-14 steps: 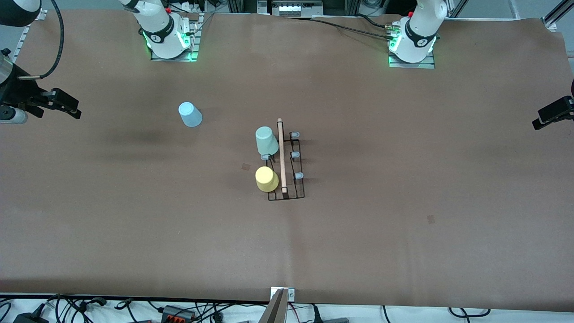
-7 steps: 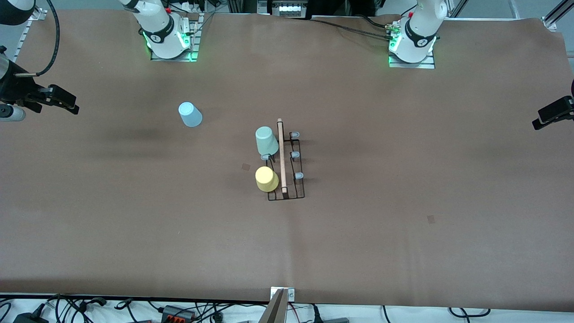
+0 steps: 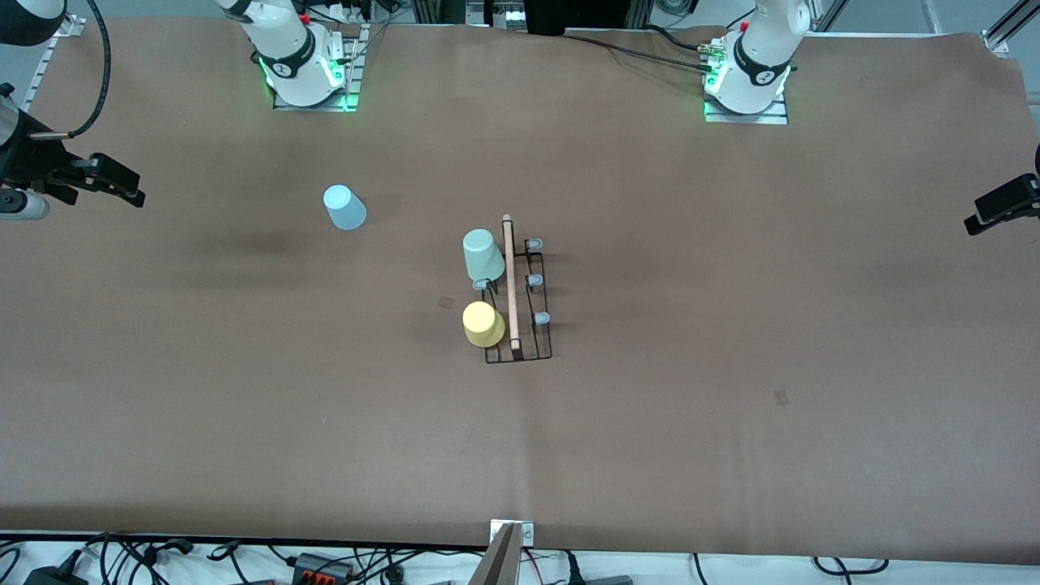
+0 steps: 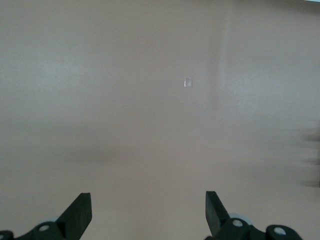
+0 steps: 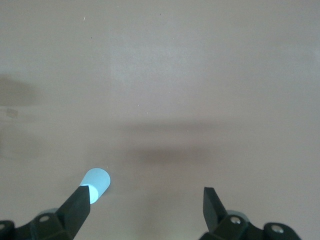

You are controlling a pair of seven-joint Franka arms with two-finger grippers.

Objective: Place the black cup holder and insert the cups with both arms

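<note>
The black cup holder [image 3: 539,351] stands mid-table with its wooden rod [image 3: 510,280] on top. The mint green cup [image 3: 483,254] and the yellow cup [image 3: 483,323] sit upside down on pegs on its side toward the right arm's end. The three pegs on its other side are bare. The light blue cup [image 3: 344,207] stands alone on the table, toward the right arm's end and farther from the front camera. It also shows in the right wrist view [image 5: 96,182]. My right gripper [image 3: 122,191] [image 5: 146,200] is open and empty above the table's right-arm end. My left gripper [image 3: 983,218] [image 4: 148,202] is open and empty at the other end.
The brown table cover [image 3: 650,422] is bare round the holder. A small pale mark [image 4: 188,83] lies on it below the left gripper. Cables and a clamp [image 3: 508,552] run along the edge nearest the front camera.
My right gripper has drawn back a little toward its end of the table, then held almost still. The left arm, the cups and the holder have not moved.
</note>
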